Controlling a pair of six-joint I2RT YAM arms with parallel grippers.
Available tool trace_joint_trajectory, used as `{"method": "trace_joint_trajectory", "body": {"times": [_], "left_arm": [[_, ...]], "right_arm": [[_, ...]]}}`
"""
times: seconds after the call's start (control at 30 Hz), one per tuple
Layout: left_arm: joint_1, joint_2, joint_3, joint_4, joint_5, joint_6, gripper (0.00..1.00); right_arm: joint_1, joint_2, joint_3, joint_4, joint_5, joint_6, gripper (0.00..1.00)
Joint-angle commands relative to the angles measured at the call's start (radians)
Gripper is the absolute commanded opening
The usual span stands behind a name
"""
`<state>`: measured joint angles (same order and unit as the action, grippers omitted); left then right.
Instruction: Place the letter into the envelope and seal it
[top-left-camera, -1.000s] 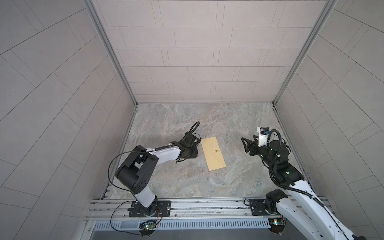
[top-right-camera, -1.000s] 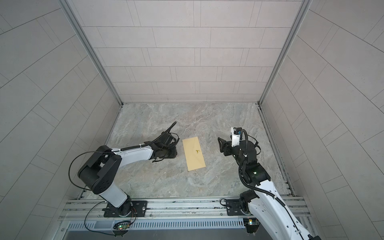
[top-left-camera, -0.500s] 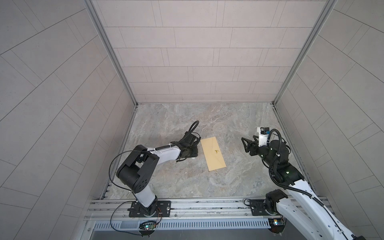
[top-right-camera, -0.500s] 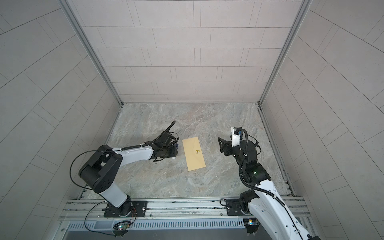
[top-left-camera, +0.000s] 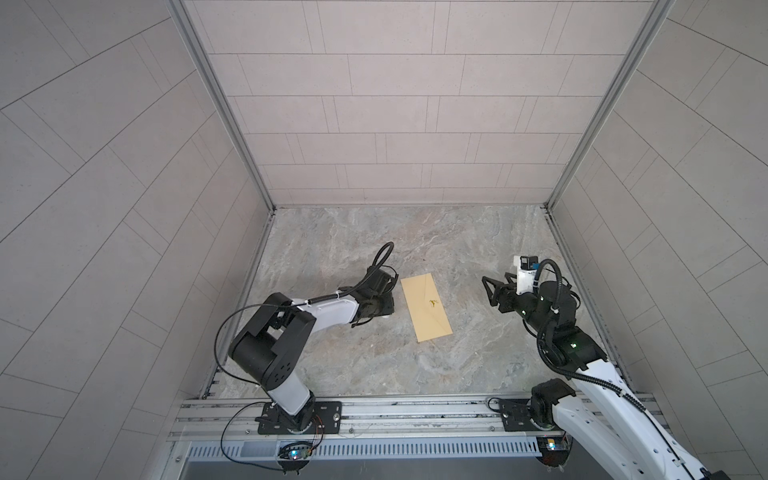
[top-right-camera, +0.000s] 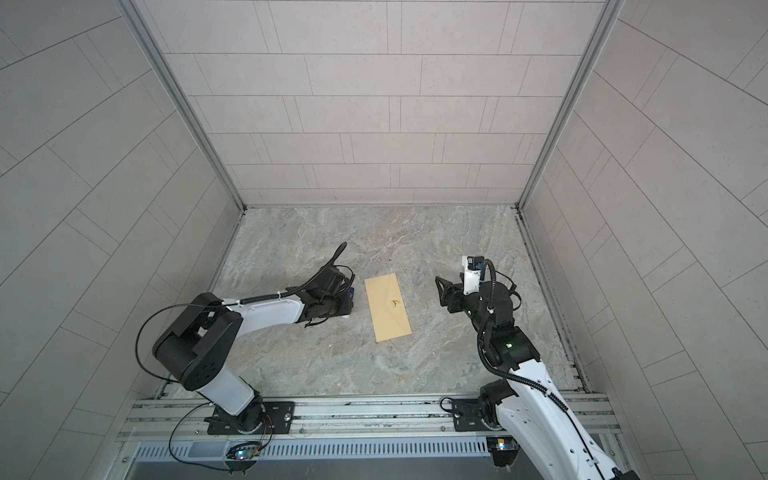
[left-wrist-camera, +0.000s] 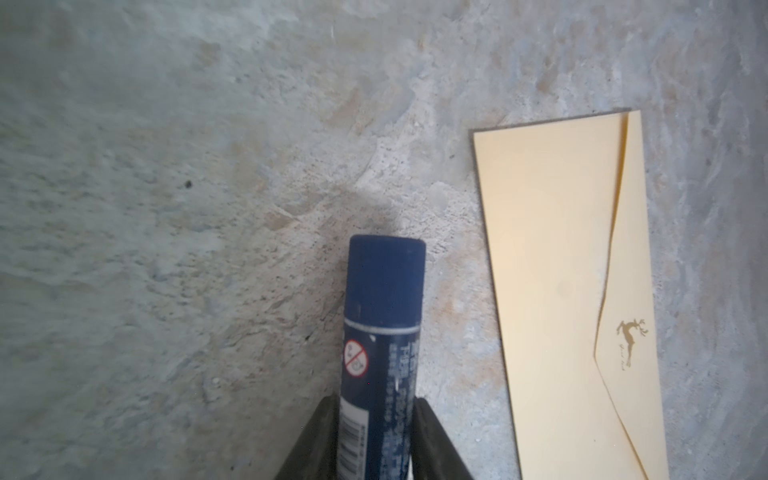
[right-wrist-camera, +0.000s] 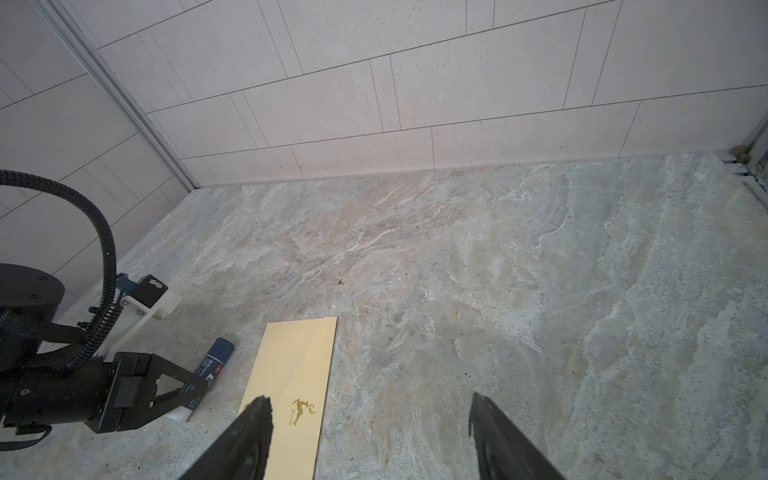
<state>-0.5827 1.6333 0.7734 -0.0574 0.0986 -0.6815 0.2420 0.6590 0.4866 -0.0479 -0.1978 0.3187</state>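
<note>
**A:** Envelope (top-left-camera: 426, 306) lies flat mid-counter (top-left-camera: 415, 241), its flap (left-wrist-camera: 627, 249) folded down. The letter isn't in sight, so I judge it's inside. What could spoil this?

**B:** The glue stick (left-wrist-camera: 382, 291). It lies on the counter just beside the envelope, and it's round, so a nudge could roll it against the paper and shift it. The flap may also lift if the glue hasn't taken. I can't see the bond.

**A:** And the left tool (left-wrist-camera: 376, 402)?

**B:** Its jaws flank the stick closely, partly parted. Whether it is gripping or has let go, I cannot tell.

**A:** The right tool (right-wrist-camera: 370, 397)?

**B:** Spread wide and empty, off to the envelope's side, touching nothing.
</note>
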Motion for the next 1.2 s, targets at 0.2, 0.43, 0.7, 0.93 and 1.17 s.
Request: {"method": "trace_joint_trajectory", "body": {"times": [0.2, 0.43, 0.7, 0.93, 1.17], "left_arm": [[0.006, -0.07, -0.028, 0.01, -0.039, -0.029, 0.42], [0.007, -0.091, -0.043, 0.027, -0.038, -0.035, 0.47], [0.007, -0.246, -0.025, 0.0, -0.082, 0.023, 0.58], [0.007, -0.549, -0.02, 0.014, -0.377, 0.222, 0.76], [0.032, -0.703, -0.291, 0.499, -0.767, 0.591, 0.91]], "right_arm": [[-0.007, -0.002, -0.01, 0.028, -0.012, 0.02, 0.76], [-0.009, 0.003, 0.003, 0.029, -0.014, 0.024, 0.76], [-0.021, 0.031, 0.027, 0.028, 0.007, 0.004, 0.82], [-0.086, 0.097, 0.048, 0.055, 0.082, -0.014, 0.93], [-0.209, 0.194, -0.033, 0.214, 0.278, -0.003, 1.0]]}}
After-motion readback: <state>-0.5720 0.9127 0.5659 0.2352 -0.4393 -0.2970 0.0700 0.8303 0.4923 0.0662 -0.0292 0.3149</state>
